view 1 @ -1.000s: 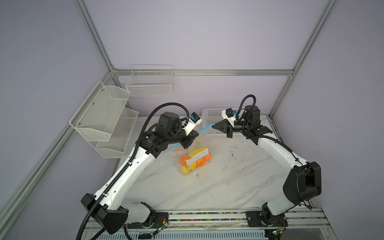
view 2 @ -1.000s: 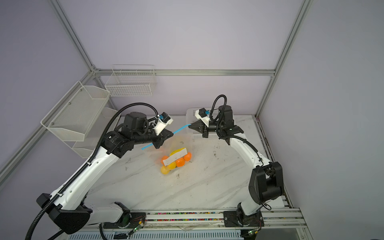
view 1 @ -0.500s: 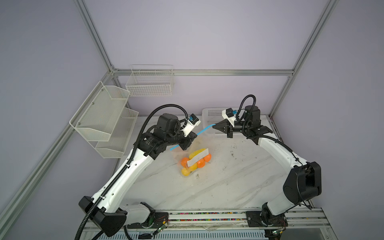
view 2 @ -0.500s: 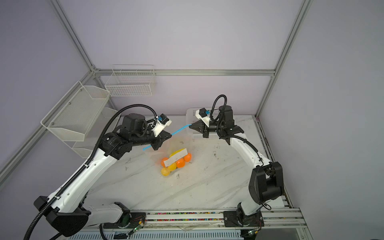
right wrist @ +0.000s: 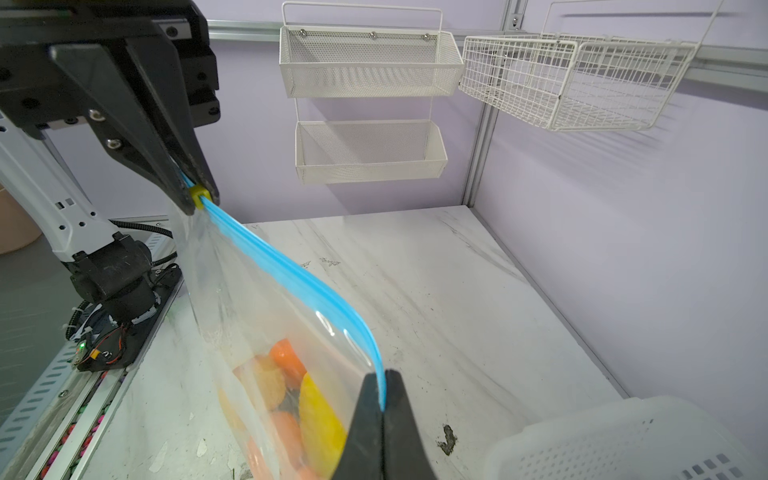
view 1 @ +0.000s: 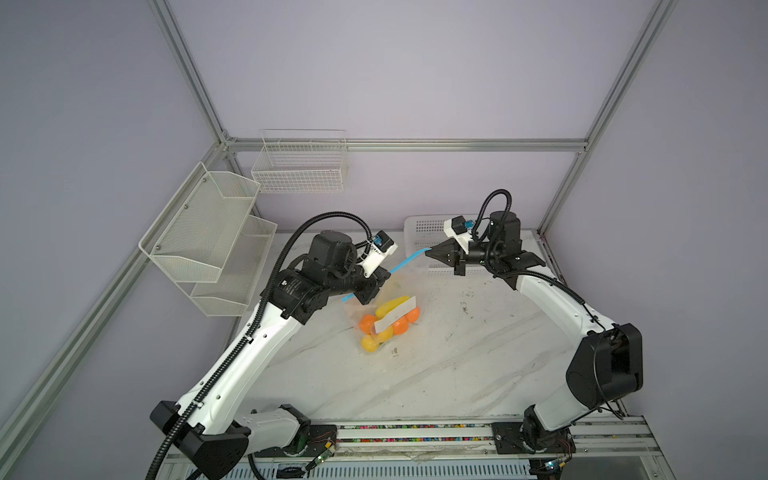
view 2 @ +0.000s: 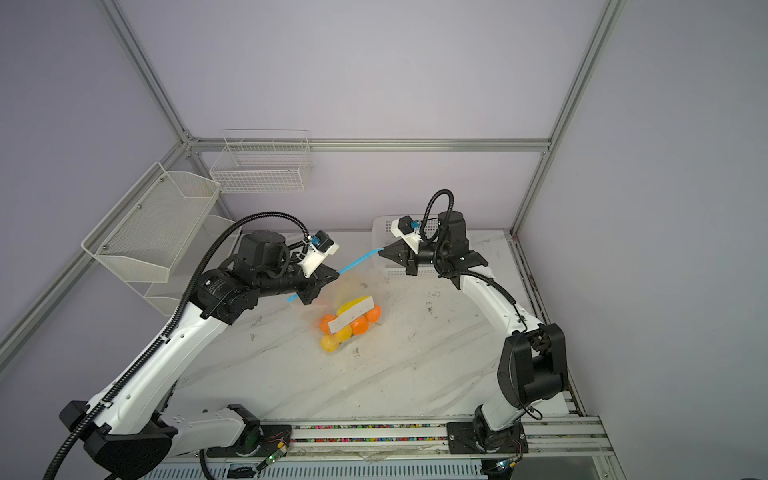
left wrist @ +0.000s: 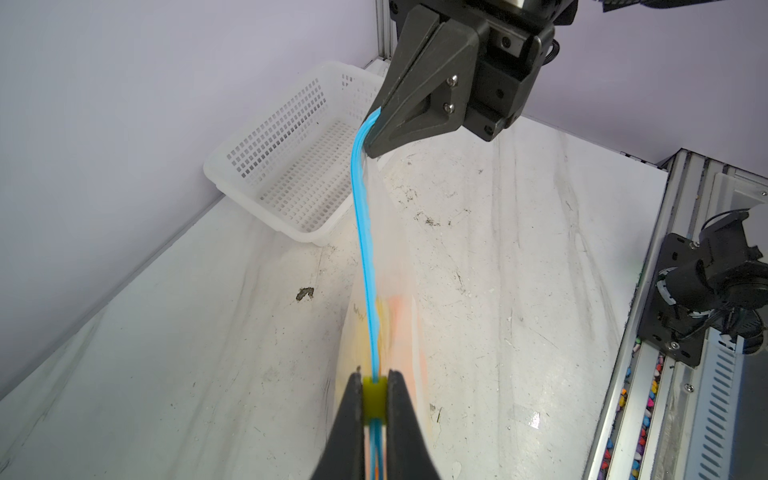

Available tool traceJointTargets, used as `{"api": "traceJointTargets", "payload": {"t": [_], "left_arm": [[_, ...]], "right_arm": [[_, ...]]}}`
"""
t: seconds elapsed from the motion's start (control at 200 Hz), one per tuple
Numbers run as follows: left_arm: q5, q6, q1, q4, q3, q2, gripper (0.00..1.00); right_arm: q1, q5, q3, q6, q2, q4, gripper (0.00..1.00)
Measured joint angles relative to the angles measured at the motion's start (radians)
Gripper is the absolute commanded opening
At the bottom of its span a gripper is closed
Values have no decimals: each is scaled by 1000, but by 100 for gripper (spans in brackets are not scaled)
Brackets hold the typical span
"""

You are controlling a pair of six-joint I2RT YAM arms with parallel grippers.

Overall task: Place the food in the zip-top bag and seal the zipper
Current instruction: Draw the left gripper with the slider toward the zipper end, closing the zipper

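Note:
The clear zip-top bag (view 1: 400, 286) hangs slanted above the marble table between my two grippers, its bottom sagging onto the table. The food (view 1: 368, 324) lies inside it: orange balls and yellow fruits (right wrist: 320, 419) behind a white label. The light-blue zipper (left wrist: 365, 249) runs taut from one gripper to the other. My left gripper (left wrist: 375, 399) is shut on the yellow slider (right wrist: 198, 194), with a short blue end sticking out behind it. My right gripper (right wrist: 382, 395) is shut on the zipper's far end, in front of the basket in both top views (view 1: 430, 250) (view 2: 383, 251).
A white perforated basket (view 1: 419, 232) stands at the back of the table, just behind the right gripper. A two-tier mesh shelf (view 1: 208, 232) and a wire basket (view 1: 301, 166) hang on the walls. Bare marble (view 1: 457, 353) stretches in front of the bag.
The left arm has edged slightly to the left while keeping hold of the slider. The right gripper and the bag look the same.

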Motion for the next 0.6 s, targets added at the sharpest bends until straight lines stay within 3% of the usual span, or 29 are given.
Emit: {"api": "traceJointTargets", "payload": {"t": [0.6], "left_arm": [[-25,-4,0,-24,-22,-40,0]], "right_arm": [[0,13,0,0,11,-1,0]]}}
